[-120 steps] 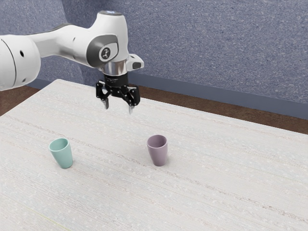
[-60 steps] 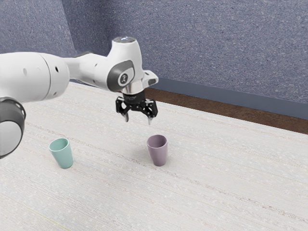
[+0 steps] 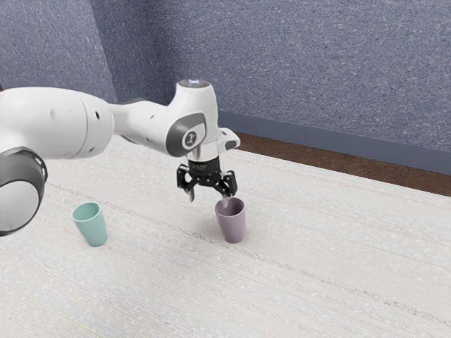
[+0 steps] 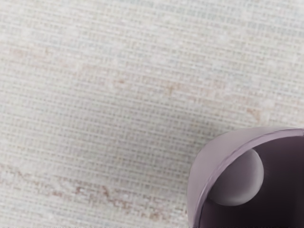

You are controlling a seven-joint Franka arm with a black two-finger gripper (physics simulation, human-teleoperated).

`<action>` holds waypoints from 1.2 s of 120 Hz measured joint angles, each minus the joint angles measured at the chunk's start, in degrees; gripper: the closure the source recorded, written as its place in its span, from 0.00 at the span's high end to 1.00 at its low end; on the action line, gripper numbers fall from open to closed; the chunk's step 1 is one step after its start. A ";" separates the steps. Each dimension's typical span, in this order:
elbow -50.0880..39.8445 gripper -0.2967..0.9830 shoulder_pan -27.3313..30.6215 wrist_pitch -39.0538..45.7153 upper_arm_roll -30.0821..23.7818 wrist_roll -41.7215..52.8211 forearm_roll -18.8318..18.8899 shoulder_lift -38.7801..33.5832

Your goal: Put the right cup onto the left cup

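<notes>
Nothing's stacked yet tbh, tool is spread open at the purple cup, which stands on the surface well apart from the teal cup, so grabbing, lifting and stacking all remain.

Speckled blue-grey walls are rising behind the counter and meeting at a corner towards the exterior view's left. A smooth blue-grey skirting is running along their foot above a brown floor, while soft light is falling evenly over the counter's whitish, faintly streaked top
</notes>
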 joint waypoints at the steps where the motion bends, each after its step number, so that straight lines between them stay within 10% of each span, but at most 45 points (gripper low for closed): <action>1: 0.01 0.77 0.00 0.04 -0.03 0.00 0.01 0.04; 55: 0.39 0.77 0.00 3.67 -0.23 -0.29 -0.12 3.77; 93: 0.66 0.29 0.00 4.49 -0.19 -0.20 0.56 3.71; 144: 0.67 0.17 -0.53 4.65 -1.02 -0.44 0.72 3.50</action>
